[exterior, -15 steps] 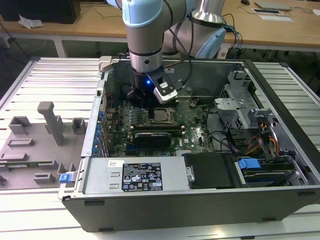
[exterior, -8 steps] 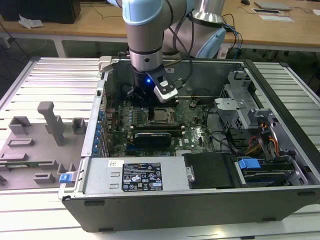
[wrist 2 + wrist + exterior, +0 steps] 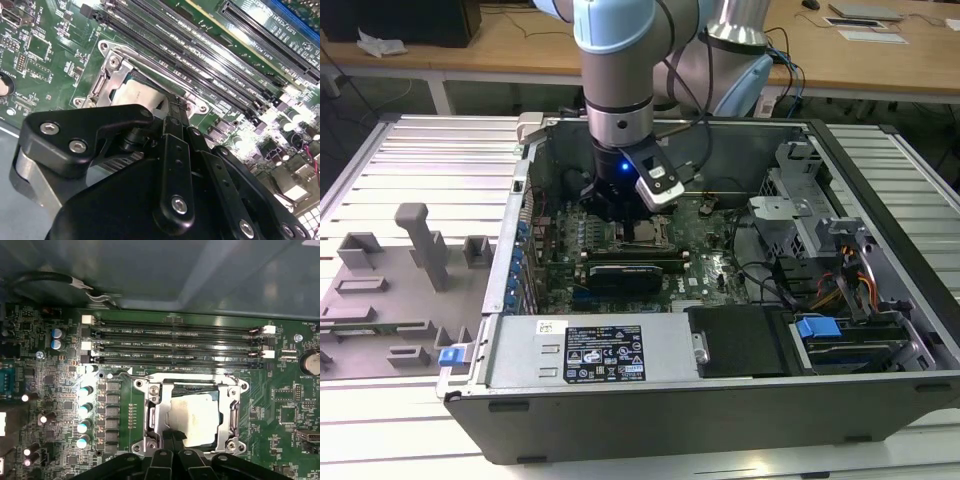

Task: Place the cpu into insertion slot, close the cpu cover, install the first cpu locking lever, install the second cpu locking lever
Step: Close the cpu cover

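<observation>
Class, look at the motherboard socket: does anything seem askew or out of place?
The chip looks slightly skewed: its edges seem not quite parallel to the sides of the socket, and the gripper is at its edge.

I noted even, bright room light on the slatted table (image 3: pixel 420 140); the case (image 3: pixel 720 420) interior was dimmer. A blue lamp (image 3: pixel 620 167) glowed at my wrist. In the first wrist view, capacitors (image 3: pixel 86 391) glared white and the cpu (image 3: pixel 197 412) shone; my gripper (image 3: pixel 173 435) was in shadow.
</observation>
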`<act>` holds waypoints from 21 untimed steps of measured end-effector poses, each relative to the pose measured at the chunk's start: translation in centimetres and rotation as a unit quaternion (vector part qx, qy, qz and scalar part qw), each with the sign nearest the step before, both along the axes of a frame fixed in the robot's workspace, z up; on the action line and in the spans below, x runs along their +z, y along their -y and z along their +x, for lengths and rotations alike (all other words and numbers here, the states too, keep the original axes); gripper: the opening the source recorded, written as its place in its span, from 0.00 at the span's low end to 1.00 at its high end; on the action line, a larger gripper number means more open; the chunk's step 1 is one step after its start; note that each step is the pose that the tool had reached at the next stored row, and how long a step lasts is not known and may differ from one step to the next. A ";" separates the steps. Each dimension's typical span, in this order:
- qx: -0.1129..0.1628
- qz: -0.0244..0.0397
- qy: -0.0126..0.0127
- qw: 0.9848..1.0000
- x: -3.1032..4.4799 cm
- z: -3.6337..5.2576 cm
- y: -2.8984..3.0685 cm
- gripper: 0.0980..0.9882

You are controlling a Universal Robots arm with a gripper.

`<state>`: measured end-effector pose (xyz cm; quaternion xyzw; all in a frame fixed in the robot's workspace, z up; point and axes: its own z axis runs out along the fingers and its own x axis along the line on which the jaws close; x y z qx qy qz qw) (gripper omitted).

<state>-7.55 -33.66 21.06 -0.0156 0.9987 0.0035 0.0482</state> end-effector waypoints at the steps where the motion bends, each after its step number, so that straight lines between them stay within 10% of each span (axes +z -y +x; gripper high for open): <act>1: 0.000 0.000 0.000 1.000 -0.08 0.04 0.00 0.01; 21: 0.000 0.018 0.000 1.000 0.27 0.16 -0.11 0.01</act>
